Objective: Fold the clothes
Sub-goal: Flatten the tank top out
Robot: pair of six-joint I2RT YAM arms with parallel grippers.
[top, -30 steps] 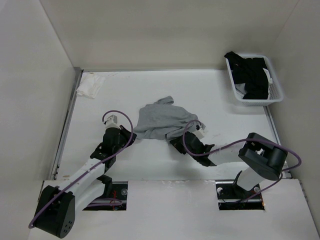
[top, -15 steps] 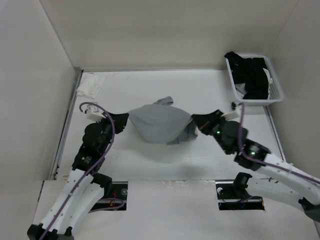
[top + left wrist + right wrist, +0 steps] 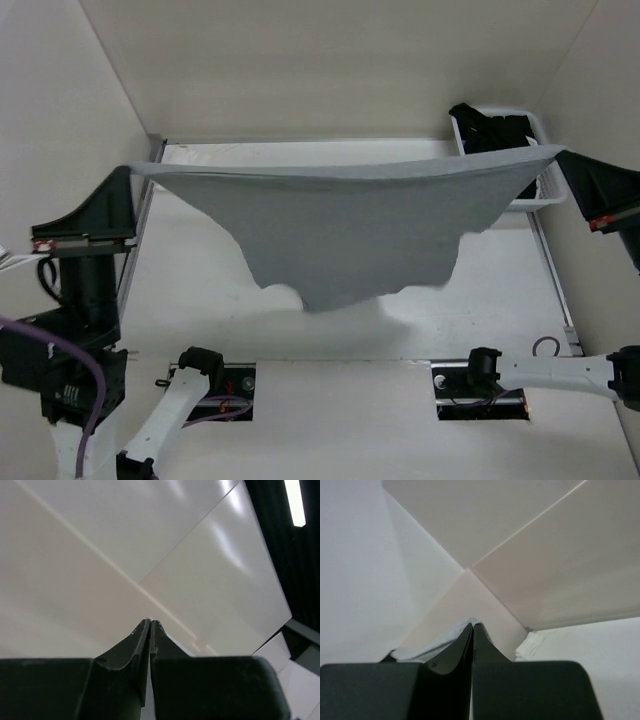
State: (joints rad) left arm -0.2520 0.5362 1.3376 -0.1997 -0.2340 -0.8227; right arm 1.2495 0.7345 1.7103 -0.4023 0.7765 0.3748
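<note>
- Left wrist view: the left fingers (image 3: pixel 145 630) are pressed together to a bare slit. No cloth shows between them from this angle, only pale walls beyond.
- Right wrist view: the right fingers (image 3: pixel 468 632) are pressed together too, with a sliver of the tank top (image 3: pixel 445 639) pinched at their tips.
- Top external view: each pair pinches one end of the tank top's (image 3: pixel 340 230) upper edge, the left fingers (image 3: pixel 122 180) at the left and the right fingers (image 3: pixel 568 160) at the right.
- That edge, the long axis, runs taut from left to right. The body hangs below it like a curtain, lowest near the middle and seemingly clear of the desk (image 3: pixel 200 270).
- The cloth lies inward from both pairs of fingers and neither arm is nearer, so the next move likely depends on the two moving together.
- A basket (image 3: pixel 548 192) of black garments (image 3: pixel 490 125) sits far right, behind the cloth's right end.
</note>
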